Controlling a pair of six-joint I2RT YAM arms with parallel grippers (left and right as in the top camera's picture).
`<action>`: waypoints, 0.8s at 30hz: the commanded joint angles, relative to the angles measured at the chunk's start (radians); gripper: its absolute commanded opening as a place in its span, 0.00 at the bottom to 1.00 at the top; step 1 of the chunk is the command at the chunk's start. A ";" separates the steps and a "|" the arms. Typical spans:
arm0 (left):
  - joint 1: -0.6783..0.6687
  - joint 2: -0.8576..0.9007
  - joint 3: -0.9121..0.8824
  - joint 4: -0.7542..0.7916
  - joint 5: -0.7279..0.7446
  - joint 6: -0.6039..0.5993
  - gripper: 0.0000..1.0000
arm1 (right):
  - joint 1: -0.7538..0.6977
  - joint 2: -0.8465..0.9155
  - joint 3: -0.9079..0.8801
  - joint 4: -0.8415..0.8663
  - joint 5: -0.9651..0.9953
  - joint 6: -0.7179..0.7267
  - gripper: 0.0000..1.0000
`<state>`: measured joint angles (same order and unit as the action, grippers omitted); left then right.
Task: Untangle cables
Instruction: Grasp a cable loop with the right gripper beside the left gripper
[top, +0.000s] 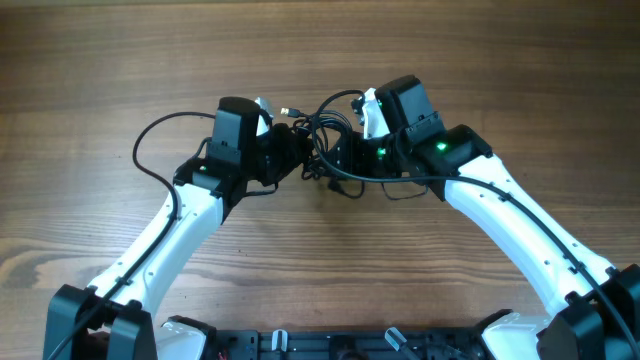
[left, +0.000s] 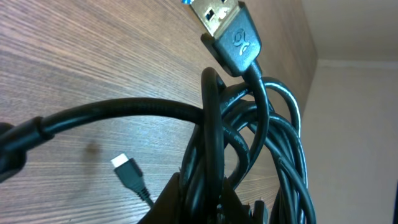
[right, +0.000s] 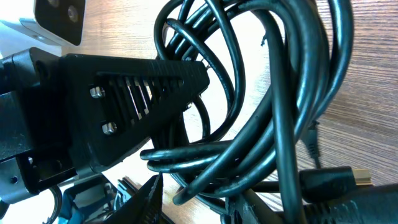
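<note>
The cables (top: 322, 135) are a tangled bundle of thin black cords at the table's middle, between both grippers. My left gripper (top: 290, 152) is shut on several strands of the bundle (left: 249, 143), which fill the space between its fingertips (left: 205, 202). A USB plug with a metal end (left: 227, 28) sticks up from the bundle, and a small plug (left: 129, 172) hangs loose to the left. My right gripper (top: 345, 158) faces it from the right. Its fingers (right: 205, 202) are apart, with loops of the cables (right: 267, 124) lying across and above the gap.
The left gripper's black finger (right: 124, 106) is close in front of the right wrist camera. Thicker black arm wires loop out at the left (top: 140, 150) and over the right arm (top: 400, 192). Bare wooden table (top: 320, 40) surrounds the bundle.
</note>
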<state>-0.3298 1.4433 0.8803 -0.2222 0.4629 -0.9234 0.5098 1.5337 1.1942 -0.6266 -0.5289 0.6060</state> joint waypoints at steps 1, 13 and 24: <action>-0.022 -0.023 0.014 0.016 0.042 -0.005 0.04 | 0.003 0.018 0.020 0.013 0.023 0.000 0.34; -0.021 -0.023 0.014 0.032 0.048 -0.006 0.04 | 0.003 0.023 -0.006 -0.019 0.063 -0.056 0.04; 0.065 -0.023 0.014 0.063 0.134 0.087 0.04 | -0.169 0.019 -0.002 -0.234 0.303 -0.162 0.04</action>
<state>-0.3256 1.4433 0.8803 -0.2001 0.5446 -0.8951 0.4240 1.5375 1.1954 -0.8265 -0.3183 0.4881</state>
